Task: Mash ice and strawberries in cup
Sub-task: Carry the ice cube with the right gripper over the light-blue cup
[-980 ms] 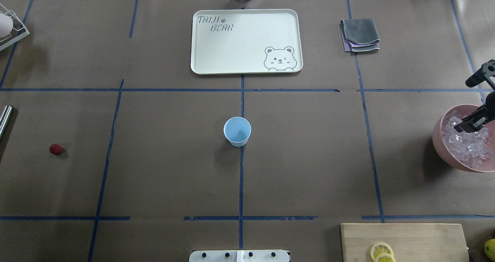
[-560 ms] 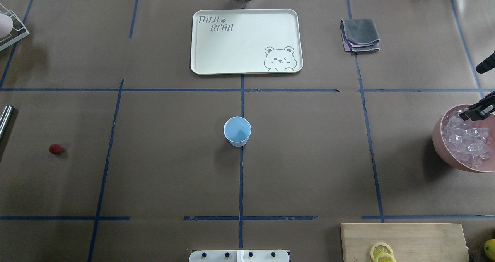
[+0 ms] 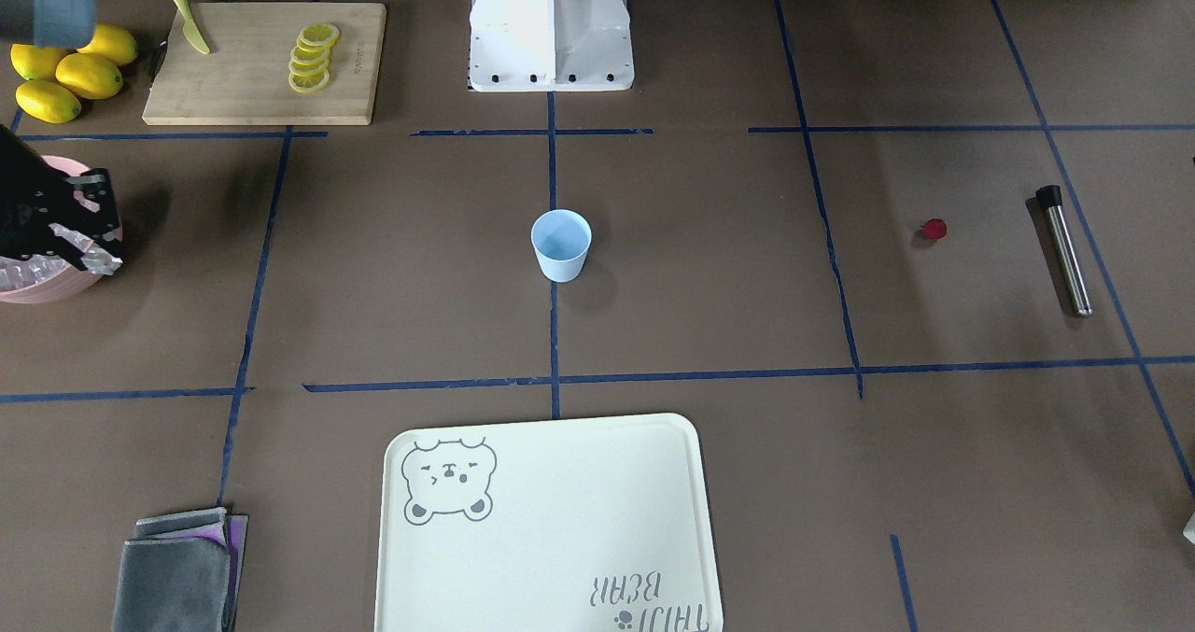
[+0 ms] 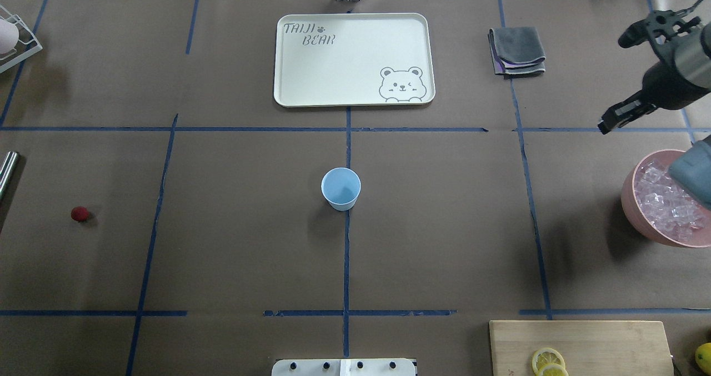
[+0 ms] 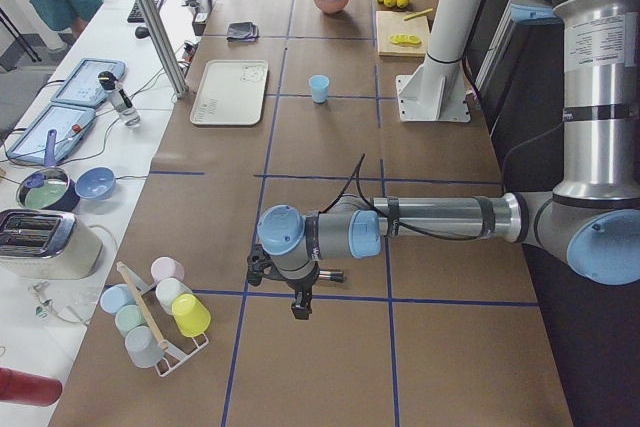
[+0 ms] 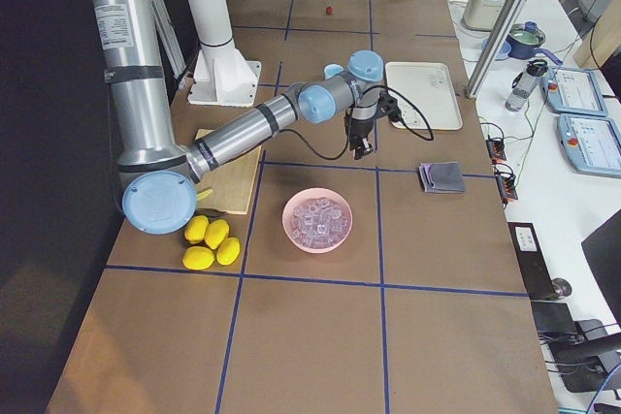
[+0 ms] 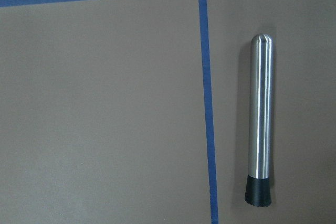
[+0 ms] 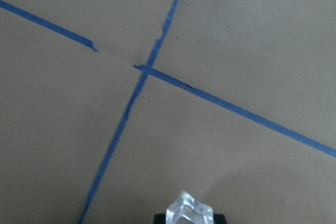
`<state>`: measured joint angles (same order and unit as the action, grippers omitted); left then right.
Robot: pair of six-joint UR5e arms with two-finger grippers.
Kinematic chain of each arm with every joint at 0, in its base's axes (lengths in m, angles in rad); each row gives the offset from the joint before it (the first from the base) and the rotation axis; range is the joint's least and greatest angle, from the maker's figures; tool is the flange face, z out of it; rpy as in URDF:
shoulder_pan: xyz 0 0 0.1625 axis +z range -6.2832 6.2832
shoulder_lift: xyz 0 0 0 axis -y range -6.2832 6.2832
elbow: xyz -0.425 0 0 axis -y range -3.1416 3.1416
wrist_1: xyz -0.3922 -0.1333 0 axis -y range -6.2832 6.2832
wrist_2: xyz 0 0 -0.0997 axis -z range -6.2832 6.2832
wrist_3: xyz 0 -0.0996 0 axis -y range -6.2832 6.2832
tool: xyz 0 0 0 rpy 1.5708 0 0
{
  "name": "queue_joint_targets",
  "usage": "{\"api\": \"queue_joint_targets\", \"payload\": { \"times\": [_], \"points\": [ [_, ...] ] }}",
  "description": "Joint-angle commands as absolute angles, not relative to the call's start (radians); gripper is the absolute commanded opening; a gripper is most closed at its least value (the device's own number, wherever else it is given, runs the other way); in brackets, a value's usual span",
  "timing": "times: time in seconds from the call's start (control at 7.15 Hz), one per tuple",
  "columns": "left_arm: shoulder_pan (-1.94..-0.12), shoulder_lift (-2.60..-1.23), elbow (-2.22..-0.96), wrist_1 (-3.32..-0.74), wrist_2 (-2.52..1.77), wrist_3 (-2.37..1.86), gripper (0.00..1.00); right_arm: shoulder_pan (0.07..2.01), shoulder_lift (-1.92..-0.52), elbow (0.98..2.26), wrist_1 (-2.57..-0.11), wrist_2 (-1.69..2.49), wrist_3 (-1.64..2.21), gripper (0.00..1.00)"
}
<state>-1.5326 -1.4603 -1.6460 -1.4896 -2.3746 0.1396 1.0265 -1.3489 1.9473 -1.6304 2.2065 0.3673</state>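
While my right gripper (image 6: 358,149) hangs above the brown paper just beyond the pink bowl (image 4: 630,215), its two black fingertips are pinched narrow on one clear ice cube (image 8: 188,212); beneath it the wrist view shows a crossing of blue tape lines, with a corner of the folded grey cloth (image 4: 517,50) at the top edge. The rest of the ice (image 4: 669,209) is heaped in the bowl, which sits at the right edge of the overhead view with part of its rim covered by my arm; the cutting board (image 4: 577,342) with lemon slices (image 4: 548,360) lies along the near edge, apart from the bowl. The pale-blue cup (image 4: 340,189) stands upright on the centre tape line, well apart from everything else; bare paper stretches between it and the bowl, and between it and the bear tray (image 4: 333,70) farther out. The strawberry (image 4: 80,214) lies alone on the left half, near the steel muddler (image 7: 261,114); the muddler lies flat beside a tape line, not touching it. My left gripper (image 5: 298,305) points down over the table's left end; only the side view shows it, so I cannot tell whether it is wide or narrow.
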Motion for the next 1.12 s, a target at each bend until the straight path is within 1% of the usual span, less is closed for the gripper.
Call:
{"api": "queue_joint_targets", "payload": {
  "times": [0.0,0.14,0.28,0.56,0.84,0.98],
  "points": [
    [-1.532,-1.460,-1.647,-1.491,-2.375,0.140,1.00,0.860,-1.148,1.936,-1.723,2.127,0.626,0.00],
    [-1.534,-1.460,-1.647,-1.491,-2.376,0.141,1.00,0.800,-1.046,1.931,-1.811,2.094,0.741,0.00],
    [-1.534,-1.460,-1.649,-1.491,-2.376,0.141,1.00,0.731,-0.949,1.889,-1.830,2.041,0.868,0.00],
    [-1.532,-1.460,-1.647,-1.491,-2.375,0.141,1.00,0.600,-0.751,1.728,-1.830,1.918,1.079,0.00],
    [-1.529,-1.460,-1.644,-1.491,-2.375,0.141,1.00,0.505,-0.646,1.616,-1.825,1.835,1.182,0.00],
    [-1.529,-1.460,-1.644,-1.491,-2.375,0.141,1.00,0.479,-0.632,1.594,-1.824,1.830,1.193,0.00]
  ]
}}
